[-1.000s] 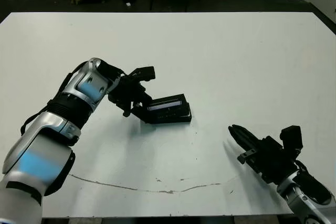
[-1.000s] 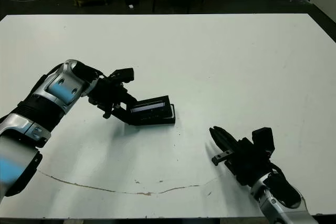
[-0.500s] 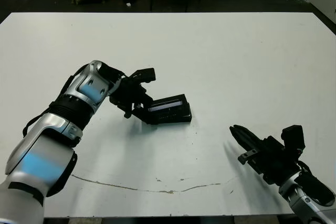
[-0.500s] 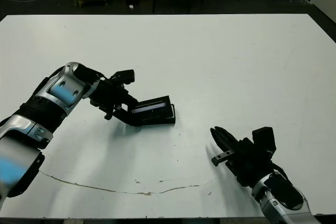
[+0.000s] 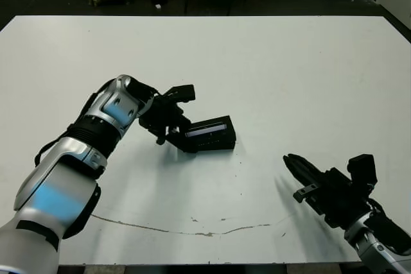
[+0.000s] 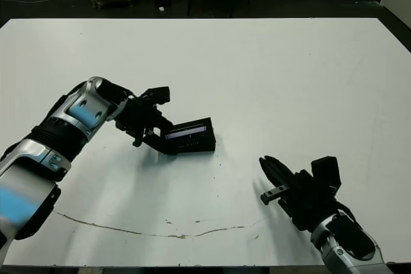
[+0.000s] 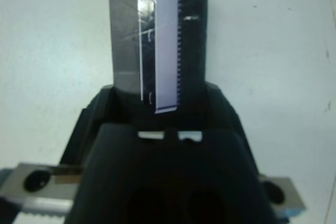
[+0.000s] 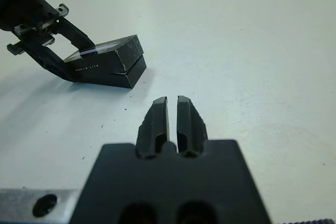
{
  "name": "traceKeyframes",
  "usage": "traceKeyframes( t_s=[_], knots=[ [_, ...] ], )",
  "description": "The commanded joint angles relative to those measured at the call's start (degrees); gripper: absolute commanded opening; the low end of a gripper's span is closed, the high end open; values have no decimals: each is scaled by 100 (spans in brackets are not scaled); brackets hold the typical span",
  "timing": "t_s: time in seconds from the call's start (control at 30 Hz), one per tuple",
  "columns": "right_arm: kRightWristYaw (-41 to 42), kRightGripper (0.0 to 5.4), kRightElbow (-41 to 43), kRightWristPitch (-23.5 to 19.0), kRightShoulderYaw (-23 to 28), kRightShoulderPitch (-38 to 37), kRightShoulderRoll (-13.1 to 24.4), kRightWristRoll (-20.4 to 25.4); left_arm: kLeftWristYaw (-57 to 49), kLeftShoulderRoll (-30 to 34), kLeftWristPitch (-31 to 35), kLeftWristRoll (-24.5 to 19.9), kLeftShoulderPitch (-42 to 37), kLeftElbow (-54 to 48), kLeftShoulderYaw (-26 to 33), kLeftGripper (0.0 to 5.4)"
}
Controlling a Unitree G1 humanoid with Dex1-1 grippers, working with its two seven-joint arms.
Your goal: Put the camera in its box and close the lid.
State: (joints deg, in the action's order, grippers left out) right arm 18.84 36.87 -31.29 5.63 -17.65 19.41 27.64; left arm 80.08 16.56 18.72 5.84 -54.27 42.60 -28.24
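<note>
Lid, flat black with glossy grey strip (image 5: 209, 129), pinched by your left gripper (image 5: 174, 134), tilts over the shallow black box (image 5: 215, 143) mid-table; lower it squarely, keeping your pressed-together right gripper (image 5: 290, 161) clear.

A: What colours are on the surface (image 5: 289, 68)?
B: White all over, with a thin brownish crack-like line (image 5: 192, 230) across its near part.
A: And the lid (image 5: 209, 130)?
B: Black, with a long glossy pale grey-lilac strip along its top. The box (image 8: 118, 74) under it is black too.
A: The arms?
B: Silver and black, with blue sheen; the left tool (image 5: 172, 134) and right tool (image 5: 297, 165) are black.
</note>
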Motion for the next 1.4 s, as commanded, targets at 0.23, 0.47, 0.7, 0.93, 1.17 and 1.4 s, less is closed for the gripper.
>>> traceKeyframes(
  t_s=[0.23, 0.47, 0.7, 0.93, 1.17, 1.4],
  knots=[
    [-60, 0, 25, -129, -23, -76, 25, -27, 61, -169, 78, 148, 38, 200, -173, 226],
    [-51, 0, 13, -75, -24, -135, -2, -25, 124, -300, 8, 233, -81, 344, -224, 226],
    [-70, 0, 69, 1, -36, -218, -49, -45, 100, -450, -182, 320, -171, 526, -244, 226],
    [-116, 0, 95, -53, 11, -251, -39, 34, -84, -534, -467, 551, -202, 493, -319, 226],
    [-54, 0, 29, 3, 38, -259, -51, 80, -271, -490, -885, 812, -148, 303, -442, 224],
    [59, 0, -125, 144, 35, -265, -33, 53, -288, -445, -1255, 925, -103, 340, -485, 223]
  ],
)
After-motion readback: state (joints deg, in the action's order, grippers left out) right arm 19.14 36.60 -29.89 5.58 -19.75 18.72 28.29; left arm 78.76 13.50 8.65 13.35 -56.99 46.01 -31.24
